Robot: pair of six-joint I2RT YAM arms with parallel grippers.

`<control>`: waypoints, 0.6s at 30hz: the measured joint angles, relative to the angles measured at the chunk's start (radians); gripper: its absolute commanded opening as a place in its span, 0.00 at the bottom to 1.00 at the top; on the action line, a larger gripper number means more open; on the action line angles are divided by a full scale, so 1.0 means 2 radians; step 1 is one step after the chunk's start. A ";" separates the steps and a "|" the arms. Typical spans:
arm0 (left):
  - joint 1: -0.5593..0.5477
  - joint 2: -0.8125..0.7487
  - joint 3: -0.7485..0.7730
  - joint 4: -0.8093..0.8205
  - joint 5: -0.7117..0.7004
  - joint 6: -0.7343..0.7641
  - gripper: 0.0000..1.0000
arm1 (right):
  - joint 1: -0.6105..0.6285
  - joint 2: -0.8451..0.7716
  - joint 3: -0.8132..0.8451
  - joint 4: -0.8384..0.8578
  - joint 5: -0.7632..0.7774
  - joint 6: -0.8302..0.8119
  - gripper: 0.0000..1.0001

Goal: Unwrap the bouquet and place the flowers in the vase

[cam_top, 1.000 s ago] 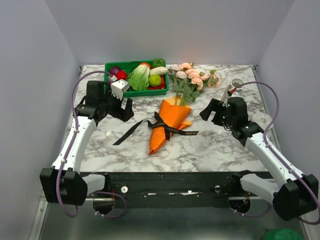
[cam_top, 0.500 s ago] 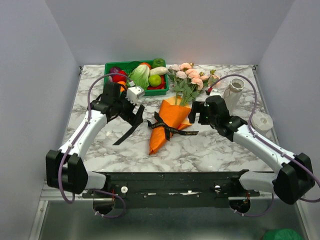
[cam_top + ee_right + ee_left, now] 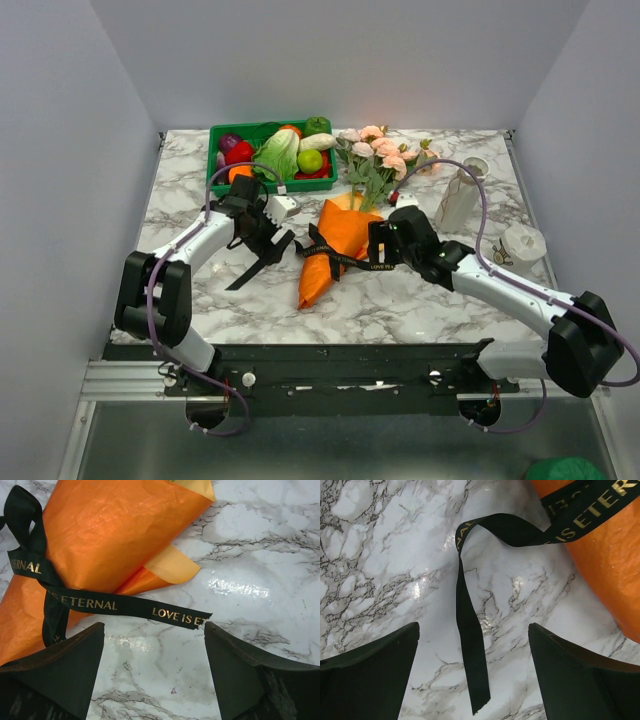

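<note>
Tied bouquet lies mid bench, vase near back-right corner. L fingers spread over one ribbon tail, R fingers spread round the other. Risk: flat ribbon slips the pinch, or uneven tug drags the whole bunch w/ it.

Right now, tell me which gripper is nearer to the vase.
Right. The right gripper sits left of the vase, beside the bouquet; the left gripper is across the bouquet, farther left.
</note>
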 measured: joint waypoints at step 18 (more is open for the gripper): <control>0.000 0.096 0.018 0.040 -0.020 0.018 0.50 | 0.004 0.029 -0.023 0.027 -0.001 0.027 0.83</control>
